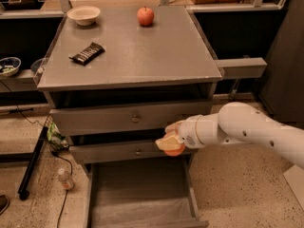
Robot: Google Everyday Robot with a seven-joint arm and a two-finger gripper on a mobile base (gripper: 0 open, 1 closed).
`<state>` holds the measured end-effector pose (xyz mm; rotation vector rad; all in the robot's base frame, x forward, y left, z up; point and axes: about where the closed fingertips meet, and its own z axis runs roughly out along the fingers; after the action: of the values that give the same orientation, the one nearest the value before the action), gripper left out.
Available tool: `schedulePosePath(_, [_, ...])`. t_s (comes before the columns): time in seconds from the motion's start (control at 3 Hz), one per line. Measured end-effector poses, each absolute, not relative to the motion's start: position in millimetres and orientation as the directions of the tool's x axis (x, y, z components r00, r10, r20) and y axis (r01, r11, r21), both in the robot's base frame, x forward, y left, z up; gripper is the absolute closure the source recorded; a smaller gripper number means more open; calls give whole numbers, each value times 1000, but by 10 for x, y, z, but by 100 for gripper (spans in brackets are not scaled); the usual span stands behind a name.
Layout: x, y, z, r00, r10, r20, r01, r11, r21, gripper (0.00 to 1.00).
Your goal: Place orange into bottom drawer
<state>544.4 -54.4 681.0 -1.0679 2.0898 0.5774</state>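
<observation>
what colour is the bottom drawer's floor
Grey, in the camera view; the gripper holds the orange above the bottom drawer.

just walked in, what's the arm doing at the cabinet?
The white robot arm's hand grips the round orange fruit in front of the right end of the middle drawer, above the open grey metal bottom drawer. The orange is not yet in that drawer. A red apple, a pale bowl and a dark wrapped bar sit on the grey cabinet top.
</observation>
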Motion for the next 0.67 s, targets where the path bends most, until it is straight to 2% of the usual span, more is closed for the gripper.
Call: schedulePosePath(0.67, [5443, -517, 6753, -411, -501, -761, -829, 552, 84, 100])
